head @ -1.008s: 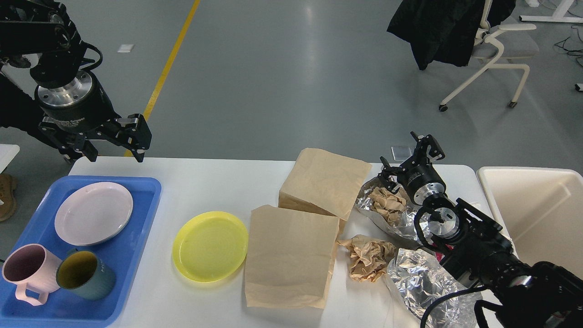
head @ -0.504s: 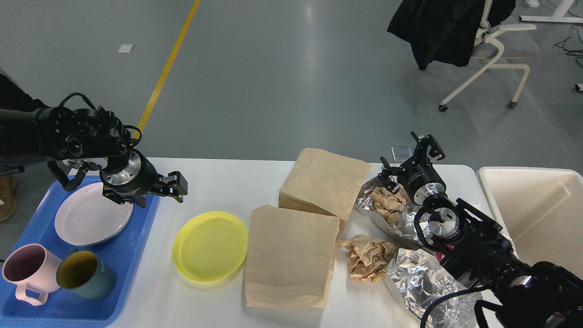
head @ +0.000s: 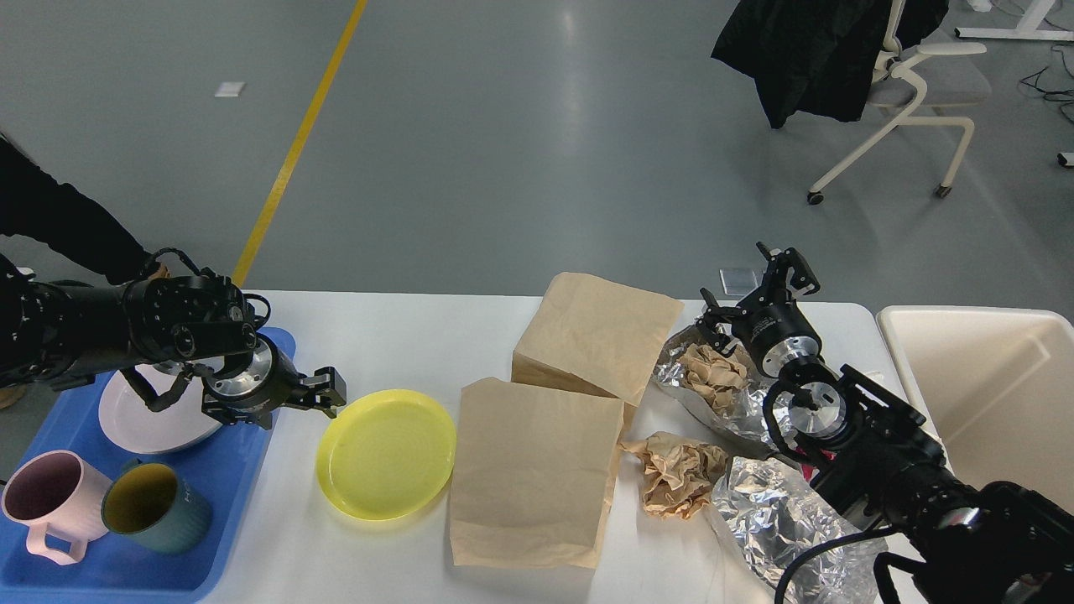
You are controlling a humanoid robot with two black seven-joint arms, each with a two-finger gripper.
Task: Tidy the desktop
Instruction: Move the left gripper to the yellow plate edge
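The white desktop (head: pixel 403 335) holds a yellow plate (head: pixel 388 453), two flat brown paper bags (head: pixel 597 335) (head: pixel 533 470), a crumpled brown paper ball (head: pixel 680 474) and two crinkled foil sheets (head: pixel 709 394) (head: pixel 780 520). The far foil holds another crumpled paper wad (head: pixel 713 373). My left gripper (head: pixel 294 401) is low over the blue tray's right edge, next to the yellow plate's left rim, open and empty. My right gripper (head: pixel 749 289) is open and empty, raised just behind the far foil.
The blue tray (head: pixel 235 520) at the left holds a pale pink plate (head: pixel 134 415), a pink mug (head: pixel 42 512) and a dark green mug (head: pixel 155 507). A cream bin (head: pixel 990 386) stands off the table's right end. A chair with a black jacket (head: pixel 822 50) is far back.
My left arm has swung down from high at the back left to low over the tray's right edge, toward the yellow plate. The right arm has not moved.
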